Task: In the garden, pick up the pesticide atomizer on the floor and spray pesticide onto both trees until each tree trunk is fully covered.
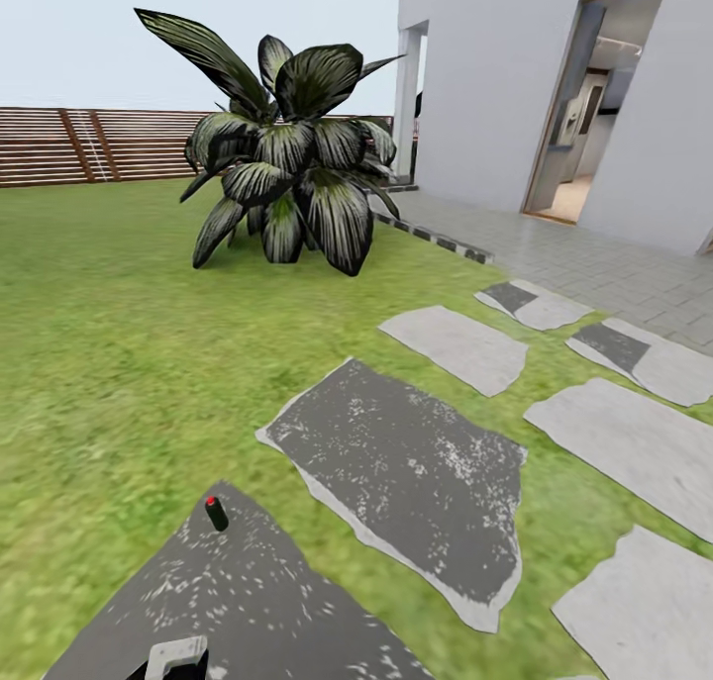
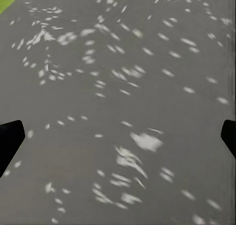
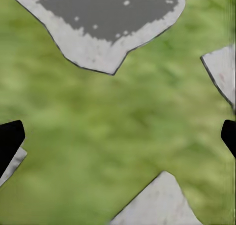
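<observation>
Head view gives me the lawn (image 1: 109,343), green and blurry, running out to a reddish-brown slatted fence (image 1: 89,145) at the far left. A broad plant with dark striped leaves (image 1: 287,180) stands on the grass in the middle distance. To the far right I see the white house (image 1: 495,76) with an open doorway (image 1: 589,106) and a grey paved strip (image 1: 594,259) in front of it. Grey stepping stones (image 1: 406,472) lie scattered across the right half of the lawn, some dark and speckled, some pale.

On the near dark stone (image 1: 257,601) at the lower left, a small black object with a red tip (image 1: 215,513) stands slightly tilted; it is too small for me to say whether it is the atomizer. At the very near edge of that stone I see a pale grey bracket-like part of the robot (image 1: 176,655).

In the left wrist view, my left gripper (image 2: 118,139) hangs over speckled dark grey stone (image 2: 123,87), with a sliver of grass at one corner. Its two black fingertips (image 2: 10,139) sit at opposite edges of the picture, spread wide with nothing between them.

In the right wrist view, my right gripper (image 3: 118,141) hangs over grass (image 3: 123,122), with pieces of several stepping stones (image 3: 98,23) around it. Its fingertips (image 3: 10,139) are likewise wide apart and hold nothing.
</observation>
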Robot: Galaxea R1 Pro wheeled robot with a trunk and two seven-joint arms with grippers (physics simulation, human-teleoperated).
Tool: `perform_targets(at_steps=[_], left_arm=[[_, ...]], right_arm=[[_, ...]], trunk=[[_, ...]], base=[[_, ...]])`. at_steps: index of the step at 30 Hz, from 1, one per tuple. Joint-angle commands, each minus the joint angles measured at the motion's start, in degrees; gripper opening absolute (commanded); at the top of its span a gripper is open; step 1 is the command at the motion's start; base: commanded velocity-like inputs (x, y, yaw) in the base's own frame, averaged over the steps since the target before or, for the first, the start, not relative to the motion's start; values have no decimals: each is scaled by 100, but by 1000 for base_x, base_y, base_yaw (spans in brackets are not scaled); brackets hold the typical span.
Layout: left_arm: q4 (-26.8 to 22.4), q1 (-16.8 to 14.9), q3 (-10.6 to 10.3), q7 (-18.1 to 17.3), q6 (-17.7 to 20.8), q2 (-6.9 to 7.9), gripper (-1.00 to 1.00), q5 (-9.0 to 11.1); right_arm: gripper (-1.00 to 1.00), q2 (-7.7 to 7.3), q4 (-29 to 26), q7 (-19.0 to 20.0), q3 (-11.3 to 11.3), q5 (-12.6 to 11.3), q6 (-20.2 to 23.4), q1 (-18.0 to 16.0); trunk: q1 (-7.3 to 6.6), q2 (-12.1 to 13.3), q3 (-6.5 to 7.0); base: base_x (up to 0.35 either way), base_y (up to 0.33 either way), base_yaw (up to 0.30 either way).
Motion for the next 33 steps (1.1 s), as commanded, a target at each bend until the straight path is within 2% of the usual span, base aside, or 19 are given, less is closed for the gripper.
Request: perform_targets(at_steps=[1, 11, 33], left_arm=[[0, 0, 0, 0, 0, 0, 100, 0], [0, 0, 1, 0, 0, 0, 100, 0], [0, 0, 9, 8, 0, 0, 100, 1]], right_arm=[[100, 0, 0, 0, 0, -1, 0, 0], [100, 0, 0, 0, 0, 2, 0, 0], [100, 0, 0, 1, 0, 6, 0, 0]], trunk=[[0, 0, 0], [0, 0, 0], [0, 0, 0]], base=[[217, -220, 2], [198, -230, 28], [185, -235, 266]])
